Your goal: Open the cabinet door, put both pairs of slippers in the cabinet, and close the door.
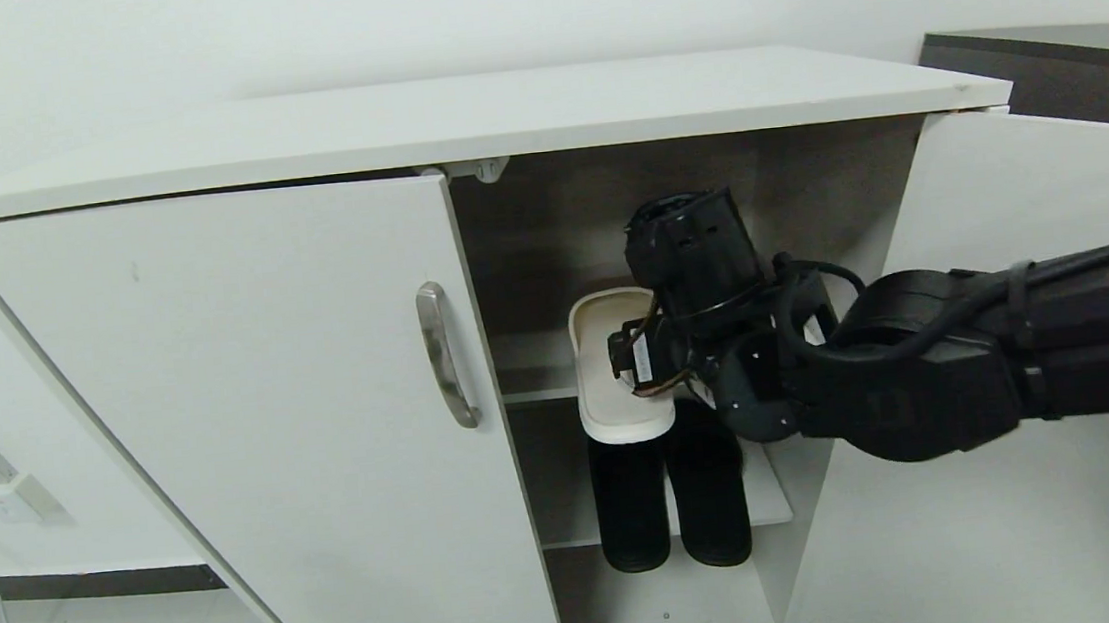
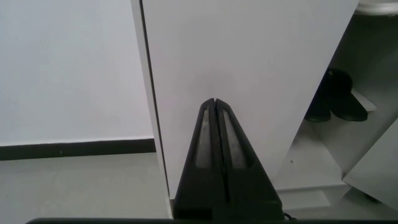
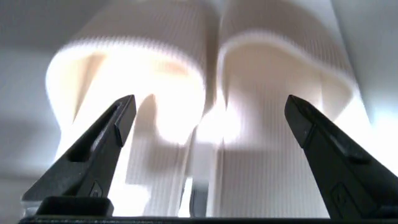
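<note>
Slippers in white (image 1: 613, 372) lie on the upper shelf (image 1: 535, 378) of the cabinet (image 1: 457, 119), on its right side, with the near end jutting past the shelf edge. From the head view you see just one of that pair; the right gripper (image 1: 641, 362) and its wrist cover the other. The right wrist view gives you both white slippers (image 3: 261, 143) side by side, close and blurred, with the right gripper (image 3: 208, 102) in front of them, jaws wide apart; you cannot tell whether either finger touches them. The black slippers (image 1: 672, 502) lie together on the lower shelf (image 1: 770, 498), far ends hidden under the white one. The right door (image 1: 936, 539) stands open, cut off at the frame edge; the left door (image 1: 219, 381) with its handle (image 1: 443, 356) is closed. The left gripper (image 2: 214, 102) sits low before the left door, jaws pressed together on nothing; past it the black slippers (image 2: 339, 102) are small and dark.
</note>
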Robot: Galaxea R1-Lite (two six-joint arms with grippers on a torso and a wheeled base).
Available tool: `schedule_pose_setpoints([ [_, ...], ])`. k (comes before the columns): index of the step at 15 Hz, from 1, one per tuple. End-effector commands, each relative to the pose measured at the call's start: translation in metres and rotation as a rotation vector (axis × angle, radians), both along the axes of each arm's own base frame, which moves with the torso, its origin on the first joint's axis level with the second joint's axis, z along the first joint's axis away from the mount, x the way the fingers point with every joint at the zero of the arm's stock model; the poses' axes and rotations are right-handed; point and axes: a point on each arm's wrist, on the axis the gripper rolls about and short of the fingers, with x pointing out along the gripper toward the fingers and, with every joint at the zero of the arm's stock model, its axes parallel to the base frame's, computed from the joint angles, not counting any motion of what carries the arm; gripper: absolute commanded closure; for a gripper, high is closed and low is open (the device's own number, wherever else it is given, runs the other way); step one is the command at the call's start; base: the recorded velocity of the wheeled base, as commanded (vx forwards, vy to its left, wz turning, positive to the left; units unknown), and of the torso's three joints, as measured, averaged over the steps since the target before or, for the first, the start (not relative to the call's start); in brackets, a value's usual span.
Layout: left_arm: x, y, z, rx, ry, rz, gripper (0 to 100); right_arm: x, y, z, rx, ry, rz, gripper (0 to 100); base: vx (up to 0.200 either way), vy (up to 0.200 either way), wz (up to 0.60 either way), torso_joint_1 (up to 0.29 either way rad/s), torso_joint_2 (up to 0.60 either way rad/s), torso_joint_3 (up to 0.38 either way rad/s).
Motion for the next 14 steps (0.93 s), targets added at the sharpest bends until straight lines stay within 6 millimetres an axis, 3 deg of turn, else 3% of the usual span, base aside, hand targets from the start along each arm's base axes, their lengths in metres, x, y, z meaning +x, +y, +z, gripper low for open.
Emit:
schedule_pose_setpoints([
  [1,0.0,0.0,0.0,0.0,0.0,0.0,100,-0.036,-0.011,0.016,0.03,-0.014,0.061,0,0.0,0.0,0.0,0.0,0.0,0.0],
  [5,0.0,0.0,0.0,0.0,0.0,0.0,100,-0.074,-0.025,0.015,0.072,-0.019,0.159,0,0.0,0.0,0.0,0.0,0.0,0.0],
  [6,0.0,0.0,0.0,0.0,0.0,0.0,100,-0.08,-0.028,0.015,0.092,-0.028,0.181,100,0.0,0.0,0.0,0.0,0.0,0.0],
  [14,0.0,0.0,0.0,0.003,0.0,0.0,100,-0.091,-0.04,-0.004,0.107,-0.034,0.263,100,0.0,0.0,0.0,0.0,0.0,0.0],
])
